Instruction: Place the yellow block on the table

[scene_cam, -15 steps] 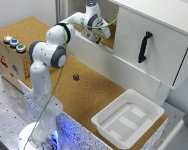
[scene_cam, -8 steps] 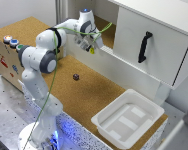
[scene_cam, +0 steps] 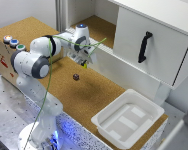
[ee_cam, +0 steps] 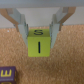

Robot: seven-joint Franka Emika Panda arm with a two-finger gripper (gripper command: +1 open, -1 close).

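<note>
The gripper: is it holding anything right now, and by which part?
Yes. The gripper holds the yellow block, its fingers pinching the block's two opposite sides near its upper end.

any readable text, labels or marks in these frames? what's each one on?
"I" – dark mark on the front face of the yellow block, which sits between the pincer fingers.
"S" – apparently on that block's upper face, blurred, not certain.
"W"-like pale character on a purple object at the wrist view's edge, cropped and uncertain.
Red marking on the wooden box side: too small to read.
</note>
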